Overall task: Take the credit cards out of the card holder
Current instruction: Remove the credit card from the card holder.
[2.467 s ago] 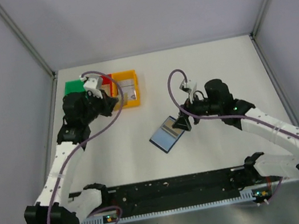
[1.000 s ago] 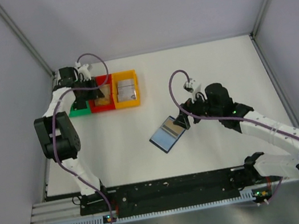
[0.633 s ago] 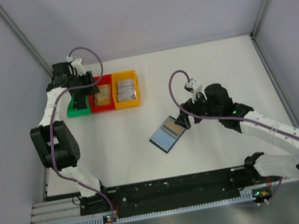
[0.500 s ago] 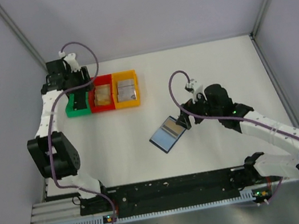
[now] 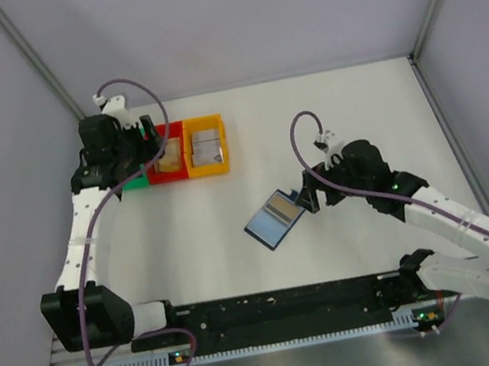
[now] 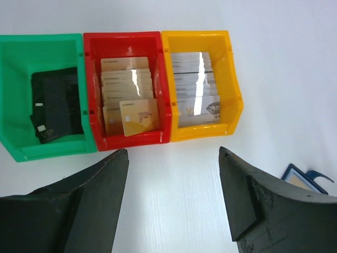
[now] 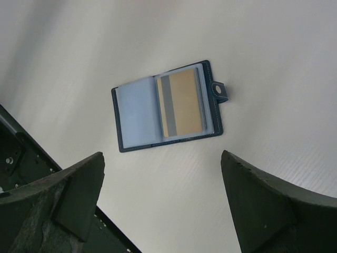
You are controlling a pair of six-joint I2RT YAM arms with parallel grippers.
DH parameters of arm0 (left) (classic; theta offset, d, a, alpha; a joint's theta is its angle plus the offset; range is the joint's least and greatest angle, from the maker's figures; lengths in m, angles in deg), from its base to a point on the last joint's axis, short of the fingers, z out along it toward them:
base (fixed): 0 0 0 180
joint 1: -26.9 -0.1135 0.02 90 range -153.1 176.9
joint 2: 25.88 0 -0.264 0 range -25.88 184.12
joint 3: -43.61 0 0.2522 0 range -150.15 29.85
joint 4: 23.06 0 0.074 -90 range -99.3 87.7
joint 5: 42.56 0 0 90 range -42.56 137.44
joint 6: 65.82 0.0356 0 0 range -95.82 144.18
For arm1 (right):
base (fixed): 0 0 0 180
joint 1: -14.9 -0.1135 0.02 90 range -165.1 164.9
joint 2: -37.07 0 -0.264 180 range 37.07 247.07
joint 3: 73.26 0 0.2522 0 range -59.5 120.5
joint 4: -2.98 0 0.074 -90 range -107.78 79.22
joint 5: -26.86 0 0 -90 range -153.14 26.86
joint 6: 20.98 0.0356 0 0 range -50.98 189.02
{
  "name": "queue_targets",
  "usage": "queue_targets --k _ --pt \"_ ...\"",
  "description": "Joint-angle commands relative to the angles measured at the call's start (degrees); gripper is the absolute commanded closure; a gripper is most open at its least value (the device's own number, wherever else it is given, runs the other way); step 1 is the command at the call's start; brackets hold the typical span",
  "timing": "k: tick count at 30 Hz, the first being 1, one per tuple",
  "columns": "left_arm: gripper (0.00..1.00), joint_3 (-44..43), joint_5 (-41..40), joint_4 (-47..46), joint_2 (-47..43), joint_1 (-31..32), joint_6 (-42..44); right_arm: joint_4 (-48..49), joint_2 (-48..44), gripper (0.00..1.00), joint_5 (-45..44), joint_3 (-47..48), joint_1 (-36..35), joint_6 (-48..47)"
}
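Behind the left jaws, the card holder (image 6: 301,178) is mostly hidden — corner showing.

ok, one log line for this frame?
left claw: open, empty, by bins | right claw: open, empty, hovering by holder | holder: lying open, card in tab-side panel | bins: all hold cards

— What place are we looking at?
— A robotics lab cell: pale panels (image 5: 243,13) on aluminium posts (image 5: 36,60) are enclosing a white table (image 5: 354,107), left arm (image 5: 77,246) and right arm (image 5: 448,209) sitting bolted to a black rail (image 5: 285,304).
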Motion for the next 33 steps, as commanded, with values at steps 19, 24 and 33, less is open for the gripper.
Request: queue_targets --k 19,24,33 --pt "0.40 15.65 5.50 -18.54 -3.21 1.53 -18.51 3.72 1.57 0.11 1.20 0.79 0.21 0.49" --pt "0.67 11.17 -0.02 -21.63 6.90 1.35 -19.40 7.16 1.57 0.11 2.17 -0.88 0.21 0.58" --pt "0.73 2.38 -10.04 -18.56 21.59 1.09 -14.65 8.74 1.57 0.11 2.17 -1.58 0.12 -1.44"
